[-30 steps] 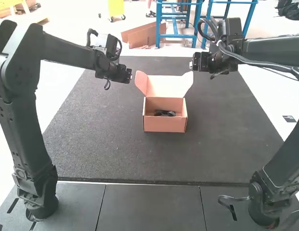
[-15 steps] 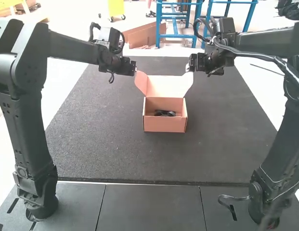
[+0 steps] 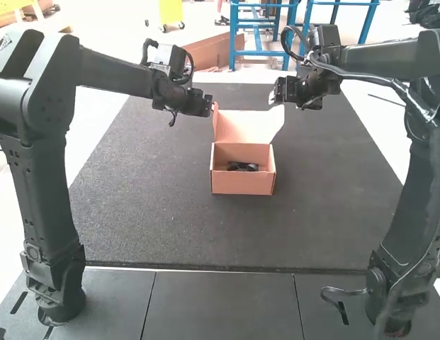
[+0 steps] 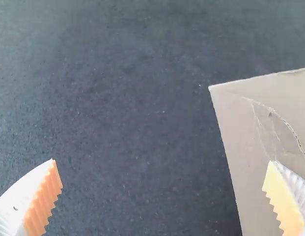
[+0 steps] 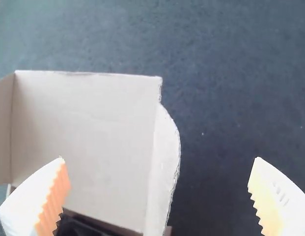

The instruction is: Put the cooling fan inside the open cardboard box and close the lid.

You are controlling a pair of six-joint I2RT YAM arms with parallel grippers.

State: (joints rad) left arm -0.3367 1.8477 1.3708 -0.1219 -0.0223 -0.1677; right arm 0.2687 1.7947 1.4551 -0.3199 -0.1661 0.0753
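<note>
Lying already inside the cardboard box (image 3: pixel 242 185) on the desk (image 3: pixel 134 212): the cooling fan (image 3: pixel 242 167). Hovering at the upright lid (image 3: pixel 248 126), fingers spread wide: left gripper (image 3: pixel 207 108), right gripper (image 3: pixel 276 97). Best pressing both top corners down evenly. Catching flap edges close-up through the wrist views, both arms' placing from the high view.

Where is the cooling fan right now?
In the high view, the cooling fan lies inside the open cardboard box at the middle of the black mat, in front of its raised lid.
</note>
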